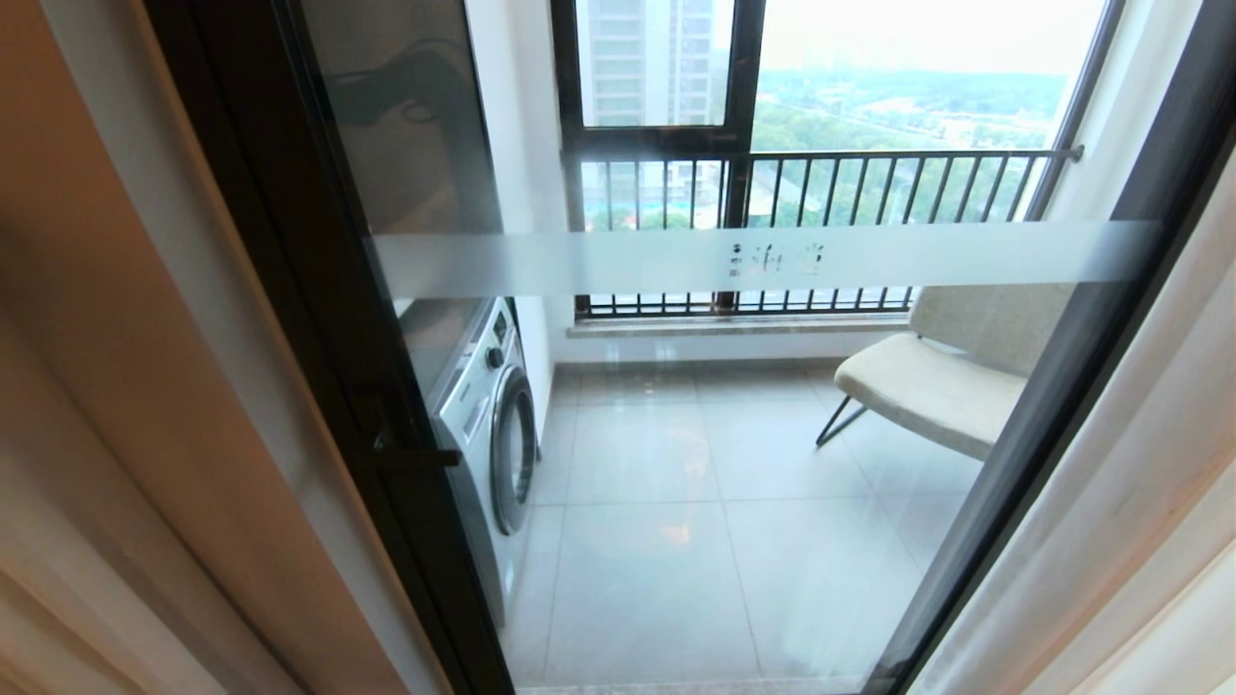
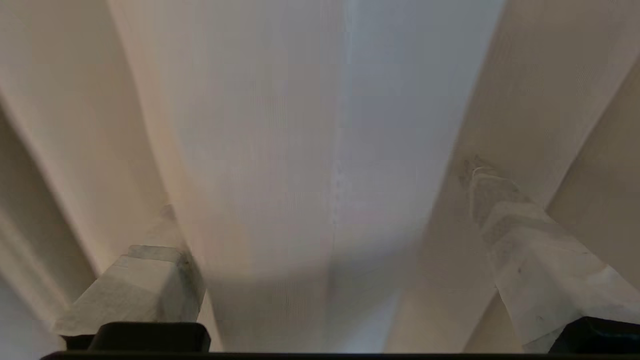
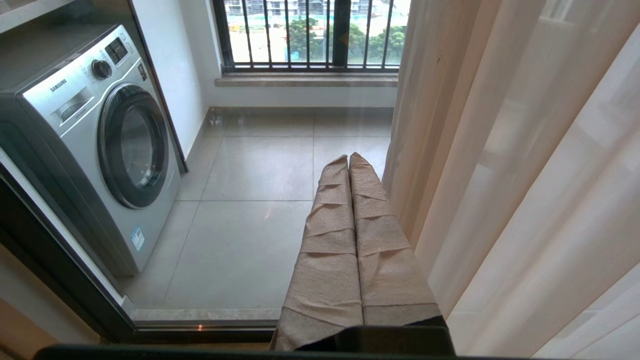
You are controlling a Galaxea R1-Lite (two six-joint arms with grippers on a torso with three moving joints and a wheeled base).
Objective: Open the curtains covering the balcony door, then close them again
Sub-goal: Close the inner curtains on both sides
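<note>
Fabric fills our left wrist view: the left gripper [image 2: 320, 220] stands spread wide, a fold of the curtains [image 2: 280, 150] between its fingers [image 2: 145, 275] but not pinched. Our right gripper [image 3: 349, 162] is clenched on nothing, parked beside the sheer layer. Beyond, the door [image 1: 753, 261] shows bare, curtains drawn to both sides, so we judge opening done and closing in hand. Next we must clamp that fold and drag it across the glass. Neither arm shows from the head; curtain tops and rail are cut off.
</note>
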